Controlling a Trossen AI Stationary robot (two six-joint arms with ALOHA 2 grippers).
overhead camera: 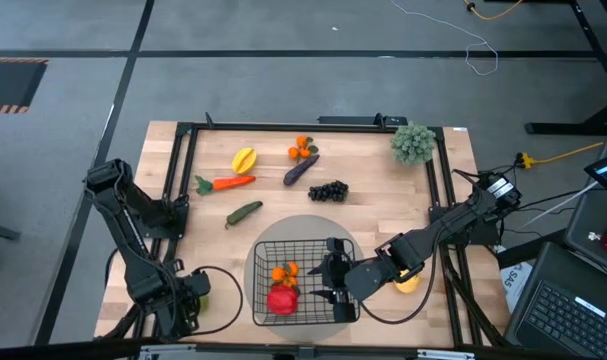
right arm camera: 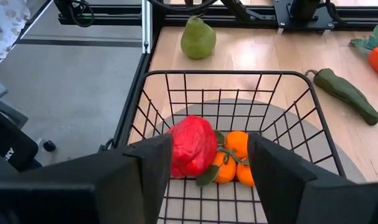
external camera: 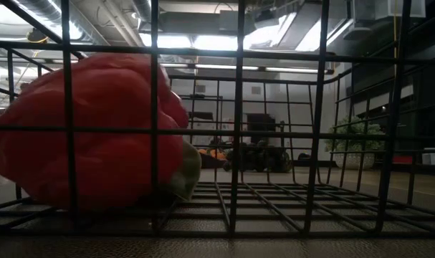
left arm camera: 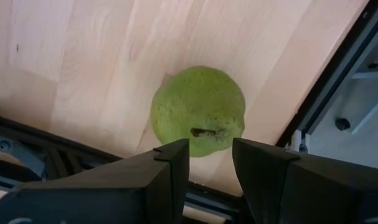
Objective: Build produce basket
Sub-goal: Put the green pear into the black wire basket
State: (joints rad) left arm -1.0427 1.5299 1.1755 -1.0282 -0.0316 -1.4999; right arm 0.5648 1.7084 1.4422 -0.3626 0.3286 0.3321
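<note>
Two pieces of produce are in so far, and the right end effector (overhead camera: 335, 272) hangs over the right side of the basket (overhead camera: 305, 247), its fingers apart with nothing between them, as the right wrist view shows. Just beyond those fingers, on the basket floor, lie the red pepper (right arm camera: 192, 146) and a cluster of oranges (right arm camera: 231, 163), touching each other. The basket sits on a grey round mat (overhead camera: 305, 226) at the near middle of the worktop (overhead camera: 373, 215). Outside it, a lemon (overhead camera: 407, 282) lies under the right arm, near the basket's right side. The left end effector (left arm camera: 210, 158) waits at the near left corner, fingers apart, over a green pear (left arm camera: 199, 110) that it does not hold. Farther back, well apart from the basket, remain a green pepper (overhead camera: 244, 212), carrot (overhead camera: 230, 183), starfruit (overhead camera: 243, 159), another orange cluster (overhead camera: 302, 149), eggplant (overhead camera: 301, 169) and black grapes (overhead camera: 328, 190). By my judgement the job is barely begun: eight pieces are left to load.
</note>
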